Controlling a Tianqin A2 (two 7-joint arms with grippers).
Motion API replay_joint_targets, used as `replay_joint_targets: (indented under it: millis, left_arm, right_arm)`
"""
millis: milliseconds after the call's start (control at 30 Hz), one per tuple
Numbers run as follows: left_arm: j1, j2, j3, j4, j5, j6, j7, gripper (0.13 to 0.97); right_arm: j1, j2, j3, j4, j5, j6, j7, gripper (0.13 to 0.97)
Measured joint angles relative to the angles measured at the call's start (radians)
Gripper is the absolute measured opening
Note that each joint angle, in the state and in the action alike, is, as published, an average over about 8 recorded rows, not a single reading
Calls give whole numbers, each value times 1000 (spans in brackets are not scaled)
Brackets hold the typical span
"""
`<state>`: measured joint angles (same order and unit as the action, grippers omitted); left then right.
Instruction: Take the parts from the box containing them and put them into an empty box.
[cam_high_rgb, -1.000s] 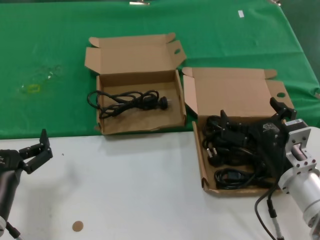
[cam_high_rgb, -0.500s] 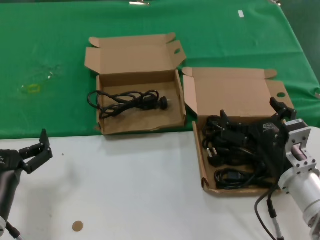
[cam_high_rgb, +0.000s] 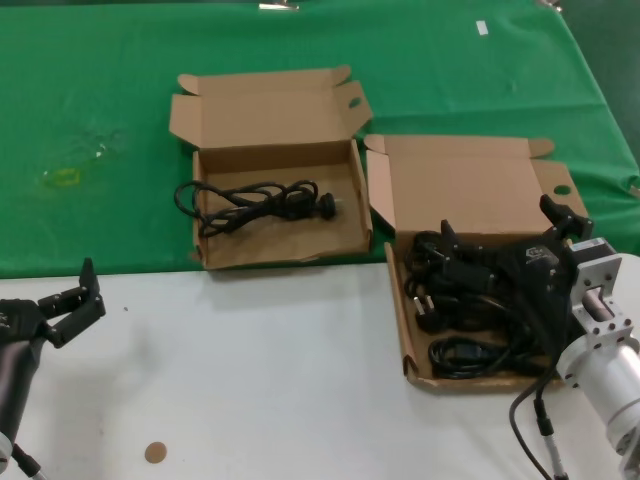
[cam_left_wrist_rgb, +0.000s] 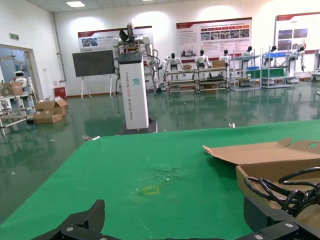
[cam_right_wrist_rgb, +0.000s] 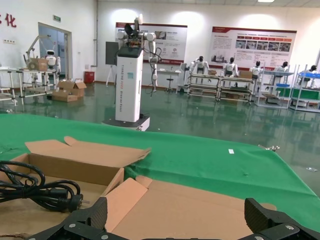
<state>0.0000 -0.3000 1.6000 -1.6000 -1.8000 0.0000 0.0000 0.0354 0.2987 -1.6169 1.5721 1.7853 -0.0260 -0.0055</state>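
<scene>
Two boxes; one lone cord

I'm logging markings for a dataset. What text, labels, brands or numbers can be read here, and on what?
White column: vertical lettering, too small to read.
Wall posters: blurred, unreadable.
Red wall characters: cut off, unreadable.
Right gripper: pale logo on its body, unreadable.
Full box and one-cord box: no print visible.

The right end effector hides much of the power cords beneath it.
</scene>
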Motion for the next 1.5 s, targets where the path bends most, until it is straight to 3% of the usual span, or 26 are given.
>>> replay_joint_targets:
  millis: [1500]
  left_arm:
    - [0, 0, 0, 0, 0, 0, 0, 966]
  right_arm:
    - [0, 0, 0, 0, 0, 0, 0, 966]
